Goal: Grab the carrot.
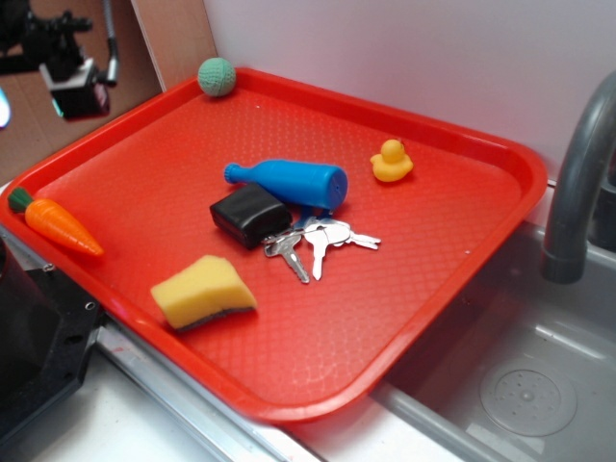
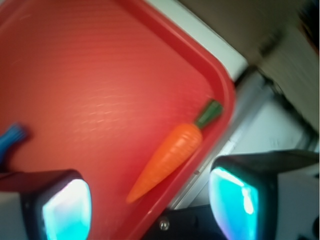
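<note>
The carrot [image 1: 56, 223] lies at the left edge of the red tray [image 1: 414, 289], right against the rim, untouched. In the wrist view the carrot [image 2: 172, 157] shows between the two fingers, below them and clear of both. Its long axis runs along the rim, green stub toward the tray's corner, tip toward the yellow sponge [image 1: 201, 292]. The gripper [image 2: 150, 202] is spread wide, holding nothing, well above the tray.

Cropped and blurred parts

Gripper [image 2: 150, 200] fingers [image 2: 65, 207] cut by wrist view's bottom edge; blue bottle [image 2: 11, 139] clipped at left; faucet [image 1: 580, 183] cropped at right; wrist picture blurred throughout.
</note>
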You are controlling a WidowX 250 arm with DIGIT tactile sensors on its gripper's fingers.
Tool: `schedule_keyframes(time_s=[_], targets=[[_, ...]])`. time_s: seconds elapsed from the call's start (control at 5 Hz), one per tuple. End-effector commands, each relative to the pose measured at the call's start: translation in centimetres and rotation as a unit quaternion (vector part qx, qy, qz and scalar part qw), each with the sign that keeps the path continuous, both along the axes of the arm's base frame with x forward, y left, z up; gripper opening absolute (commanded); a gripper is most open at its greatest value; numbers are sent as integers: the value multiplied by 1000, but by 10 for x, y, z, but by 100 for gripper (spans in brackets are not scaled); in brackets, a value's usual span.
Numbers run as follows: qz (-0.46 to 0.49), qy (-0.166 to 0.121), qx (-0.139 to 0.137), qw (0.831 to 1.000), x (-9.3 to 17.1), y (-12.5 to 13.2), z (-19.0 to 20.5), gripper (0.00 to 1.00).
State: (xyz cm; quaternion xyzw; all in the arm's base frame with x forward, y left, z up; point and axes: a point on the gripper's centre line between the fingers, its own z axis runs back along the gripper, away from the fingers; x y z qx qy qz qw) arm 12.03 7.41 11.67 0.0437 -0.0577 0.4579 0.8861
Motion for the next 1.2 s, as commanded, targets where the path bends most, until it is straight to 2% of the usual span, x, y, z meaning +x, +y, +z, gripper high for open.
schedule_keyframes(time_s=[0.0,0.2,0.4,0.6,0.8,1.0], targets=[[91,-12,-51,994,-16,26,-40,100],[55,-6,-59,997,-10,38,-64,100],[43,15,-58,997,-7,34,-83,100],[45,40,-59,996,-8,25,-98,100],[42,48,-70,996,-4,8,-99,100],[29,37,-72,996,3,-2,-92,36]])
